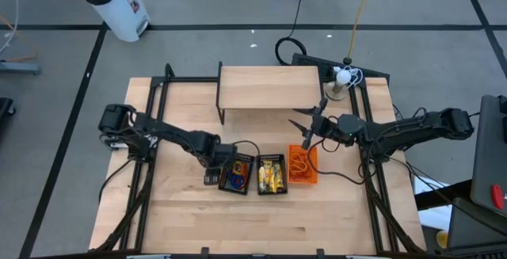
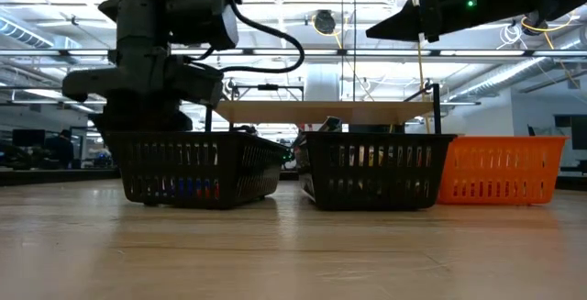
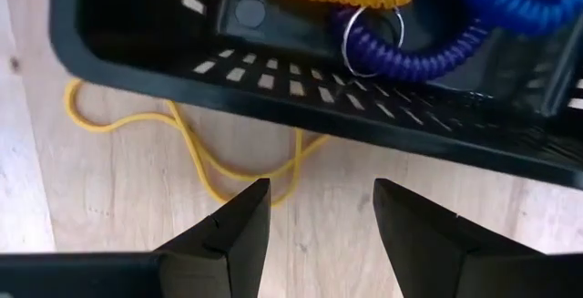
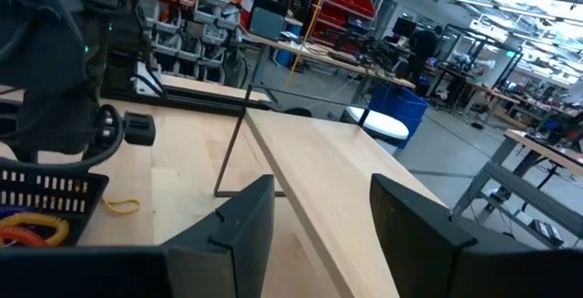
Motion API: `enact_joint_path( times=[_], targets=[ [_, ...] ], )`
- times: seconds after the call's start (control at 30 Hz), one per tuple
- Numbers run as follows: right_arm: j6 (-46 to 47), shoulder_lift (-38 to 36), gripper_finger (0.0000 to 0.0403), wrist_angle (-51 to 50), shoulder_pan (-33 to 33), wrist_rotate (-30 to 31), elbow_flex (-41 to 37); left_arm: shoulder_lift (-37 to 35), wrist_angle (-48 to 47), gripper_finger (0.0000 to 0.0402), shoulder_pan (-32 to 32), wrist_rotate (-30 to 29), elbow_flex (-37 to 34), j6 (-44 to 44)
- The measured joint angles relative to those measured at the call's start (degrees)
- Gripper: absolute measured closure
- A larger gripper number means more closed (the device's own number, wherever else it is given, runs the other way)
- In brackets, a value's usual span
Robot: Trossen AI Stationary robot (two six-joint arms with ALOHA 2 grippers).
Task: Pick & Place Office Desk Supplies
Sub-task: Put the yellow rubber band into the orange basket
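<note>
Pale wooden bench [image 1: 190,211] carries a loose yellow rubber band [image 3: 196,152] beside the black basket [image 3: 301,88]; the left tool [image 3: 314,225] hovers over it, open and empty. Band is light and limp (likely slippery): pinch one strand; right tool [image 4: 314,234] waits open, raised.

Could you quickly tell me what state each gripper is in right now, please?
Left gripper: open, holding nothing, beside the black basket, above a yellow rubber band.
Right gripper: open, holding nothing, raised above the table.
</note>
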Motion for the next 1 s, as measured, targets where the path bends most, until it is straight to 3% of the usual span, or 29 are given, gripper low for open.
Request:
enact_joint_path(
  times=[0.33,0.47,0.63,1.0],
  targets=[
    [0.39,0.00,0.0232,-0.04,0.00,-0.02,0.00,0.58,1.20,0.0213,-0.11,-3.26,0.00,1.11],
    [0.41,0.00,0.0232,-0.04,0.00,-0.02,0.00,0.58,1.25,0.0268,-0.11,-3.28,0.00,1.52],
    [0.42,0.00,0.0232,0.00,0.00,-0.02,0.00,0.58,1.29,0.0381,-0.11,-4.43,0.00,1.61],
    [1.94,0.00,0.0232,0.00,0.03,-0.25,0.00,0.20,-8.07,0.0400,0.47,-14.80,0.90,1.22]
  ],
)
